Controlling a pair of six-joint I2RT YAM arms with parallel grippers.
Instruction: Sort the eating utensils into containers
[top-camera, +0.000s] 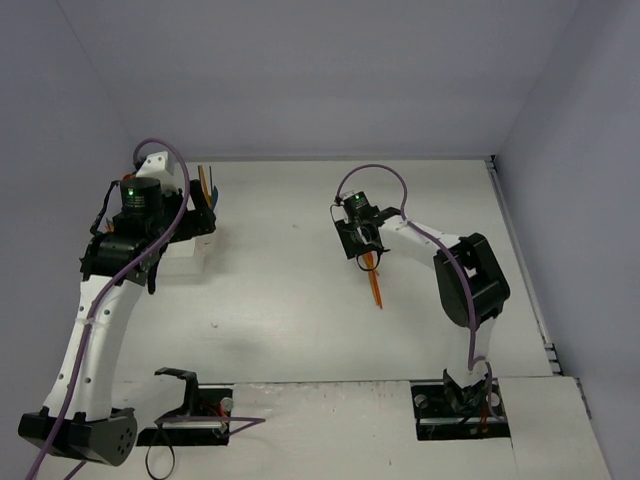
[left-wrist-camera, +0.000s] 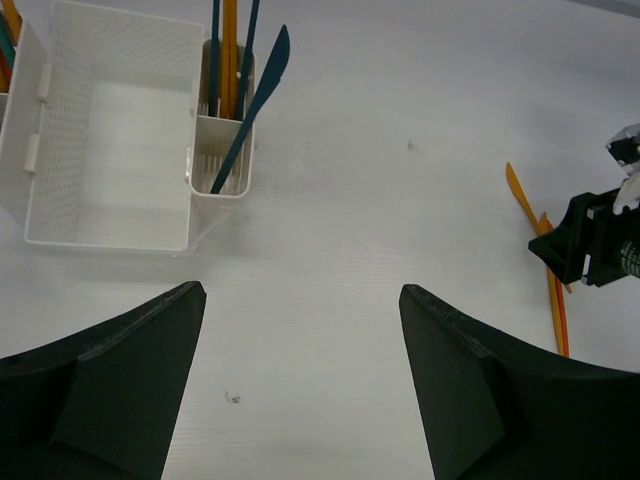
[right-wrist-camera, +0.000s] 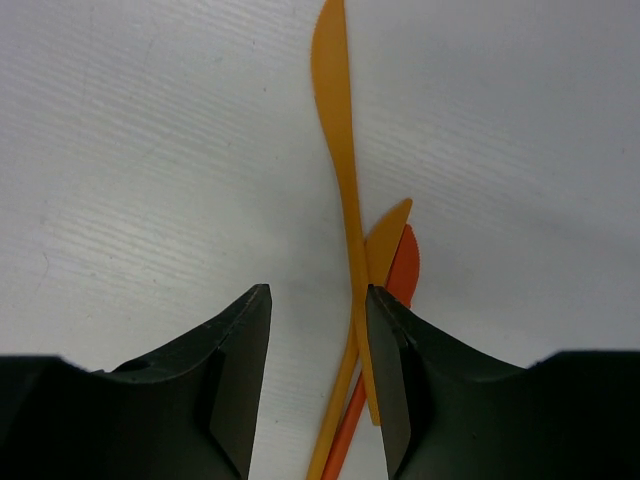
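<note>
Three orange eating utensils lie crossed on the table: a long yellow-orange knife, a shorter one and a darker orange one. My right gripper is low over them with its jaws partly drawn in. The knives run along its right finger, and the left finger stands apart from them. The containers are white bins at the far left. A narrow bin holds a teal knife and orange sticks. My left gripper hangs open and empty near them.
In the top view the right gripper is mid-table over the orange utensils, and the left arm stands over the bins at the back left. The right gripper also shows at the right edge of the left wrist view.
</note>
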